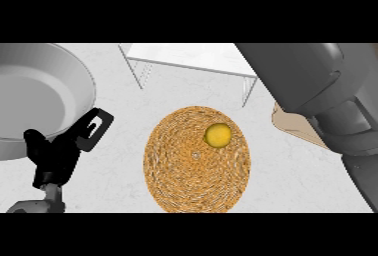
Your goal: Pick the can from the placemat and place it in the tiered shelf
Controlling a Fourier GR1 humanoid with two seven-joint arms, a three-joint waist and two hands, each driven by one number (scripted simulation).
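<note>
Left robot hand (52, 155) upright, fingers relaxed (beside pan (40, 95)).

Bright, even light with soft, faint shadows; the large grey metal pan (37, 95) at nine o'clock shows gentle shading.

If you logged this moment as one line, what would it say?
yellow can: on round woven placemat | white tiered shelf: behind | left hand: resting open | right hand: unseen
</note>
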